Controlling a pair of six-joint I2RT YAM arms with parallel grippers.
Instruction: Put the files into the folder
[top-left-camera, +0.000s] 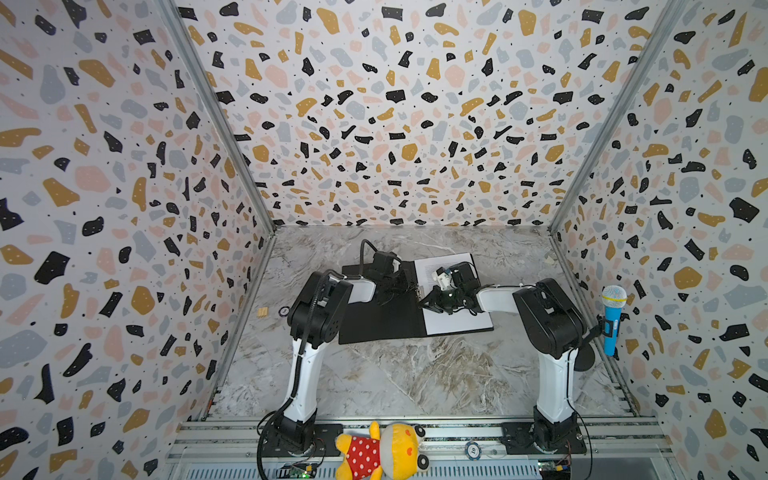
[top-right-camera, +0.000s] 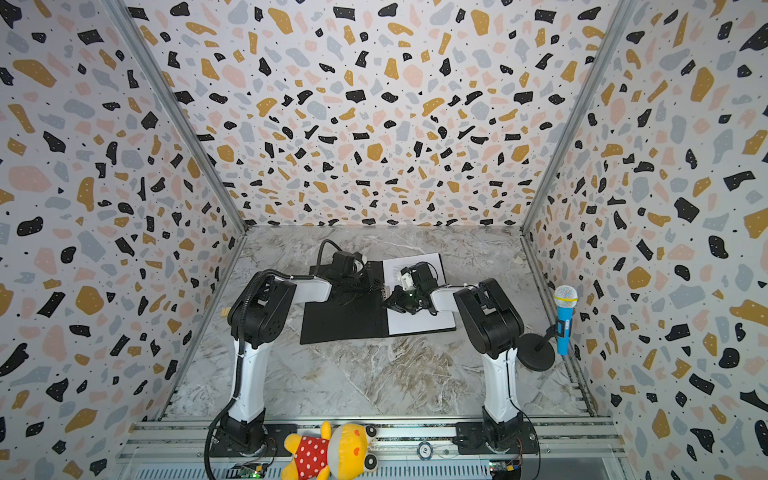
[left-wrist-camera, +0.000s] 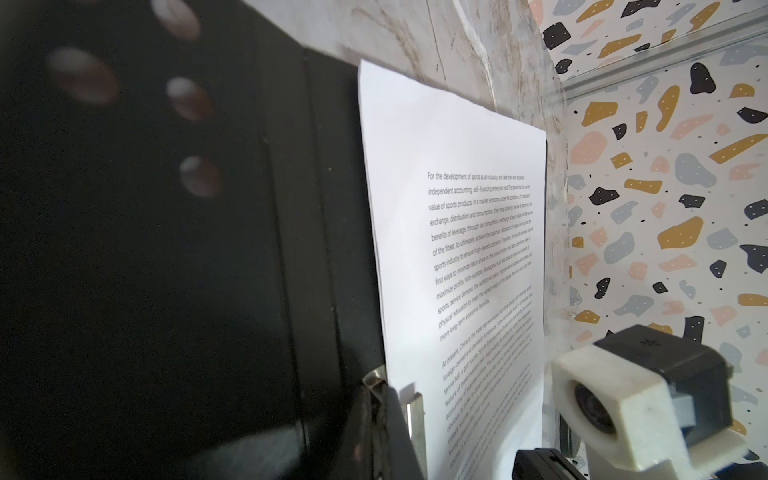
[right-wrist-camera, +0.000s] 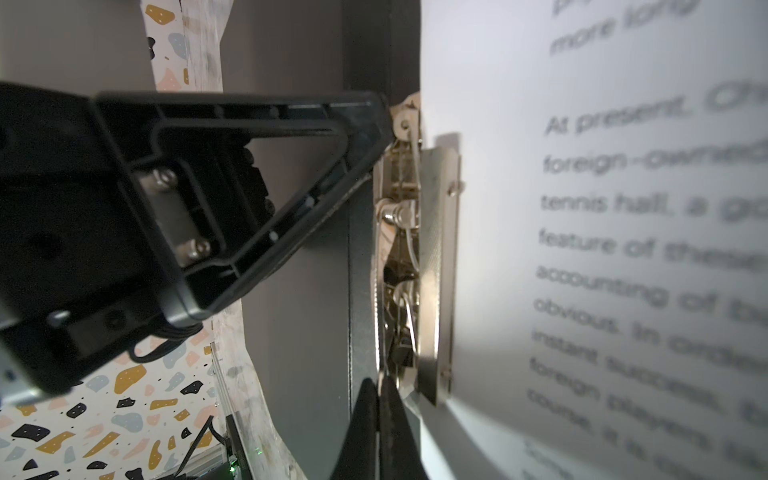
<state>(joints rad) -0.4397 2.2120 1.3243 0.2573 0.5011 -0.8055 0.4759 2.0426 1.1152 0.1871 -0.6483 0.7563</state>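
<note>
On the open folder (top-left-camera: 382, 324), text sheet (top-left-camera: 457, 322) lengthwise toward back wall (top-left-camera: 415, 124); left jaws pressed together, right jaws nearly shut.

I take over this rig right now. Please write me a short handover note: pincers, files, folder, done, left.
Left pincer: shut, its tip at one end of the metal clip.
Right pincer: nearly shut, probably on something thin, at the clip's other end.
Folder: open, flat on the table, black side up.
Done: text sheet lies on its right half, edge under the clip. No second sheet shows.
Left: probably close the folder.
</note>
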